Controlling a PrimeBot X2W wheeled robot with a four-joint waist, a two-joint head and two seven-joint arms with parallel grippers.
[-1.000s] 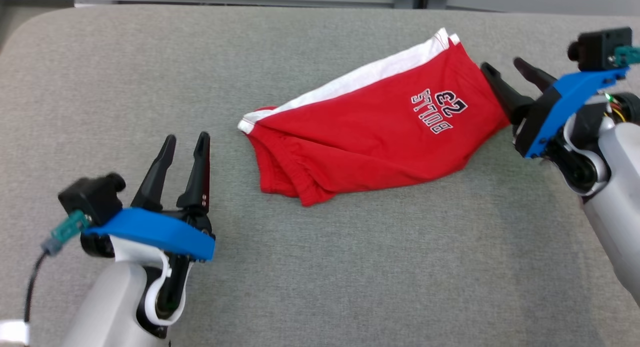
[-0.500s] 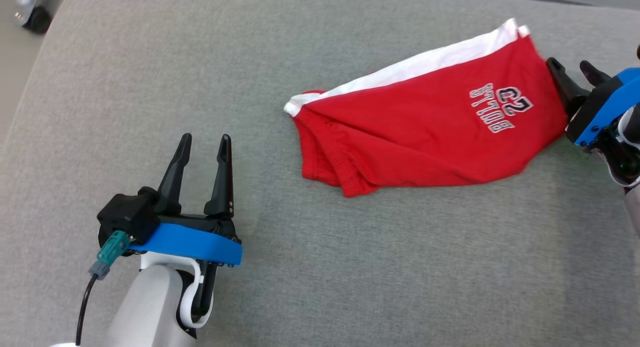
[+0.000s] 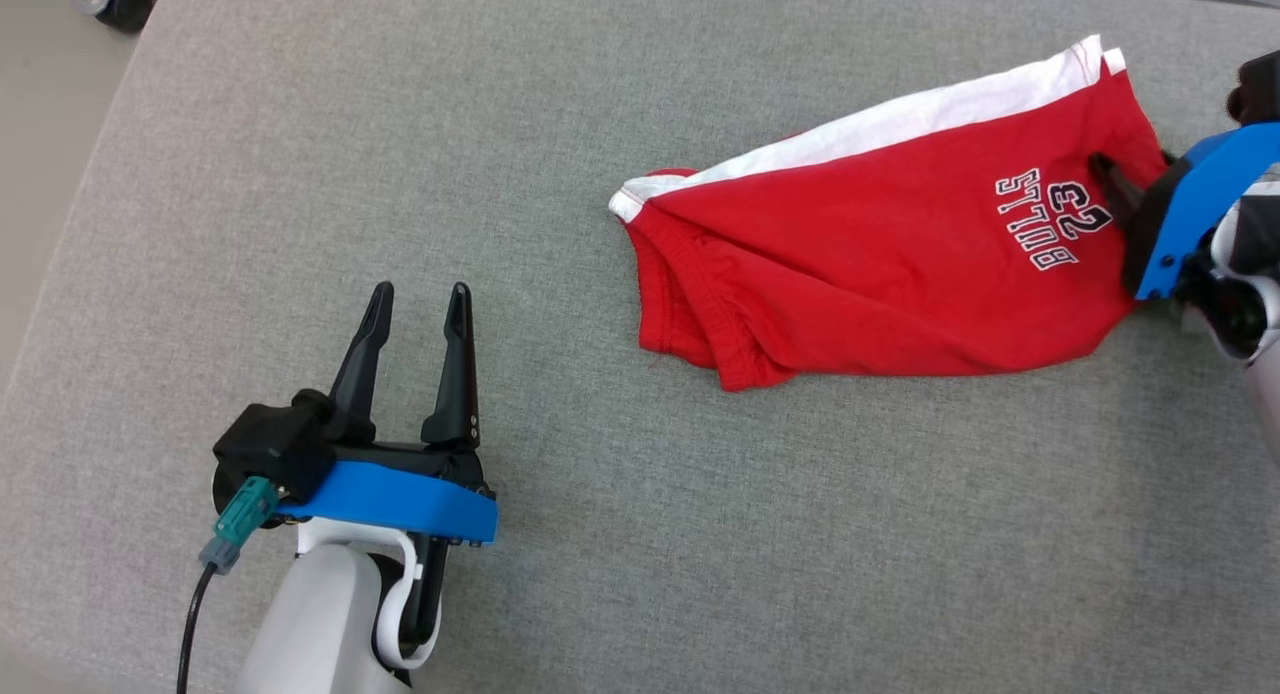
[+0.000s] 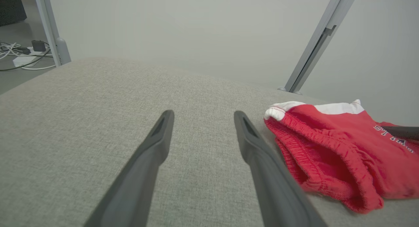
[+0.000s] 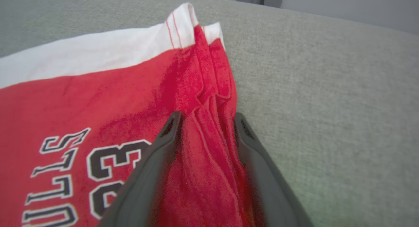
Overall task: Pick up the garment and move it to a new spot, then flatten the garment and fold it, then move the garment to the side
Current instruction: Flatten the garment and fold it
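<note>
The red Bulls shorts (image 3: 880,274) lie doubled over on the grey fabric-covered tabletop (image 3: 700,534), to the right of its middle in the head view. Their long axis runs across that view. The gathered waistband (image 3: 700,304) is at the left end, and the white-striped leg hem (image 3: 1095,59) is at the right end, slightly farther from the robot.

The right pincer (image 3: 1120,174) is at the hem end and points in at a slant to the axis. Its fingers are spread apart and straddle a raised ridge of red cloth beside the printed number. The cloth fills the gap between them, but the pictures do not settle whether they press hard enough to hold it. The left pincer (image 3: 420,294) is released and grasps nothing. It hangs over bare tabletop, well apart from the waistband, to its left and nearer the robot.

The right arm is therefore much the nearer. Judging from this, a lift from that end would leave the shorts trailing waistband-down.

The right wrist view shows the puckered ridge between both fingers (image 5: 207,115). In the head view the blue mount hides one finger. The left wrist view shows the waistband's loose layers side-on, past that arm's own fingers (image 4: 203,113).
</note>
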